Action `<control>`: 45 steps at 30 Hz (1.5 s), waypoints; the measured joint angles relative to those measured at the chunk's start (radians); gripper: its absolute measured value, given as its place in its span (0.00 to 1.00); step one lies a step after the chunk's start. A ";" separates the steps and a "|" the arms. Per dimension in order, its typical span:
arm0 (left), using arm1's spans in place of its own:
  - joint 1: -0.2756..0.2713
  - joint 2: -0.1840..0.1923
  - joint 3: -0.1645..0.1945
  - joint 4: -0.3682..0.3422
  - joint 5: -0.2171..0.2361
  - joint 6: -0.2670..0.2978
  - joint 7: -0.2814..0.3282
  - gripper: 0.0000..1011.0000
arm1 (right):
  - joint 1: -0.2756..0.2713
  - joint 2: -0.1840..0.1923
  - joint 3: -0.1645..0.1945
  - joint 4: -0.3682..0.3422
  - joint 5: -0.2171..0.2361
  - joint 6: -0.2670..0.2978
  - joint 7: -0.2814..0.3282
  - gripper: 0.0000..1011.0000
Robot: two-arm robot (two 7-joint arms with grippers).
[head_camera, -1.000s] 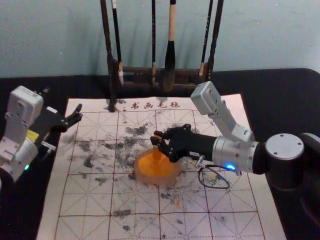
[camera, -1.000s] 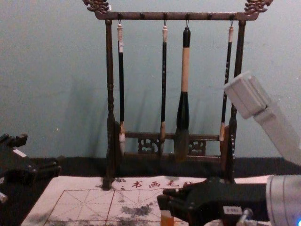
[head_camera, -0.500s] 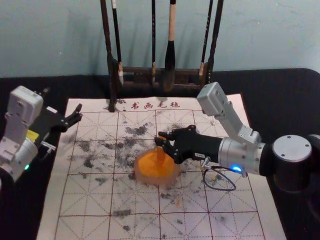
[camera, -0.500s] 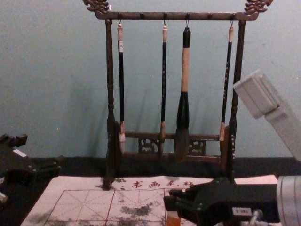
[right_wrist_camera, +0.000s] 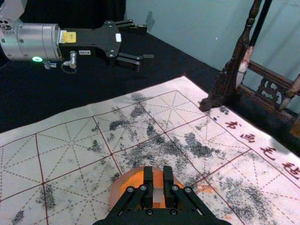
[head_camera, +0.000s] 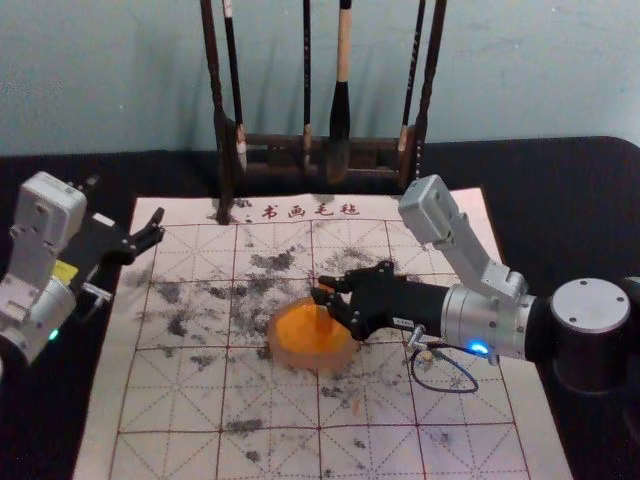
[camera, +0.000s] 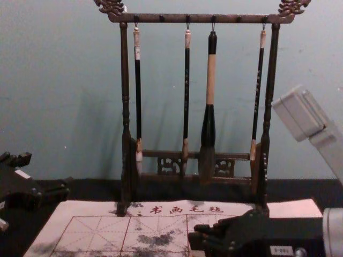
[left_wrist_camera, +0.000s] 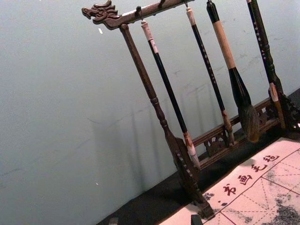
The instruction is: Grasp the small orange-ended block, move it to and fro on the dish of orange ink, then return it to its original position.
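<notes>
A pale blue-grey wall (camera: 64, 80) with soft shadows stands behind a black worktop (head_camera: 560, 190), where a dark carved rack (camera: 198, 18) holds four hanging brushes (camera: 211, 80).

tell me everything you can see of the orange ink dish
The dish is round and shallow, its broad pinkish rim looking slightly see-through, perhaps plastic or silicone. Orange ink covers the inside. It sits upright and flat on the smudged, grid-lined mat, with faint orange marks nearby. The right pincer holds the block over it, hiding part of the dish; whether the block touches the ink, I can't tell.
</notes>
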 joint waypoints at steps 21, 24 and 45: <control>0.000 0.000 0.000 0.000 0.000 0.000 0.000 0.99 | 0.020 -0.033 -0.029 0.018 0.002 0.003 0.006 0.11; 0.000 0.000 0.000 0.000 0.000 0.000 0.000 0.99 | 0.025 -0.038 -0.031 0.024 0.002 0.002 0.005 0.11; 0.000 0.000 0.000 0.000 0.000 0.000 0.000 0.99 | 0.056 -0.071 -0.023 0.078 -0.014 -0.004 -0.021 0.11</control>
